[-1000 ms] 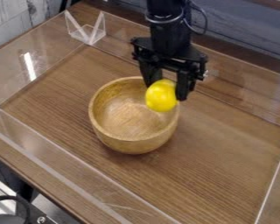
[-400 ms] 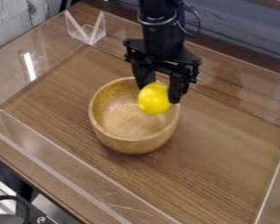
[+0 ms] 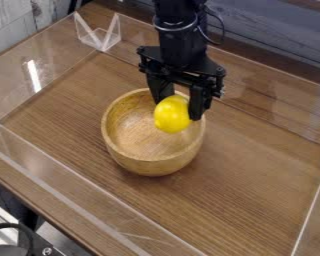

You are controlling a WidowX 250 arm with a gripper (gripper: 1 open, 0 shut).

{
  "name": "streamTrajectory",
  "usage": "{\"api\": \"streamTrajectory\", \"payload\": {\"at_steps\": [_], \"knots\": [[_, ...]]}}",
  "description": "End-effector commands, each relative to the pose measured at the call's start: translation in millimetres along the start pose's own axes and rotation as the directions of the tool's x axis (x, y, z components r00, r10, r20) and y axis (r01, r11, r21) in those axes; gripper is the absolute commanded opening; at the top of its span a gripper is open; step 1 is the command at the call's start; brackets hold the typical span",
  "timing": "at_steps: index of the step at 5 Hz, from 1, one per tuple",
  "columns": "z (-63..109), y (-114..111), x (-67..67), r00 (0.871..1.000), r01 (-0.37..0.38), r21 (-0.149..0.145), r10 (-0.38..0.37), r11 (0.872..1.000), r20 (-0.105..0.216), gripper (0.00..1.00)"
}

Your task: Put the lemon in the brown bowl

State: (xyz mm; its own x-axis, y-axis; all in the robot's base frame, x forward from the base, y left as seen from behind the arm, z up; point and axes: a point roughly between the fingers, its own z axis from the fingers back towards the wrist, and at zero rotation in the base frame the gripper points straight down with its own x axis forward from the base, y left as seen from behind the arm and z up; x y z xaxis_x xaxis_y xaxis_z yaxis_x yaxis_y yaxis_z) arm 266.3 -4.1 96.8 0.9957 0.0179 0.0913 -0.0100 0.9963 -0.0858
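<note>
Lemon [image 3: 171,113] hangs clamped in the gripper [image 3: 175,107], just over the brown bowl [image 3: 153,133] — above its far-right inner side, not yet resting inside; pickup and carry look done; what seems left — lowering and letting go.

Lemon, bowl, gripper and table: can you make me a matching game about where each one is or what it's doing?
Things:
1. lemon
2. brown bowl
3. gripper
4. table

Descriptions:
A. shut, pointing down
B. standing on the table
C. wooden, under everything
D. yellow, pinched above the bowl

Pairs: 1-D, 2-B, 3-A, 4-C
</note>
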Motion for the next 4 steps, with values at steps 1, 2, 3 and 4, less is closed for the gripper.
{"api": "streamTrajectory", "payload": {"at_steps": [1, 2, 3, 4], "knots": [[16.9, 1.1, 7.1, 0.998, 0.000, -0.002, 0.000, 1.000, 0.065, 1.00], [14.0, 0.7, 4.1, 0.998, 0.016, -0.003, -0.016, 1.000, 0.053, 1.00], [9.3, 0.6, 2.2, 0.999, 0.028, -0.003, -0.028, 1.000, 0.044, 1.00], [7.5, 2.0, -0.2, 0.999, 0.040, -0.004, -0.040, 0.999, 0.035, 1.00]]}}
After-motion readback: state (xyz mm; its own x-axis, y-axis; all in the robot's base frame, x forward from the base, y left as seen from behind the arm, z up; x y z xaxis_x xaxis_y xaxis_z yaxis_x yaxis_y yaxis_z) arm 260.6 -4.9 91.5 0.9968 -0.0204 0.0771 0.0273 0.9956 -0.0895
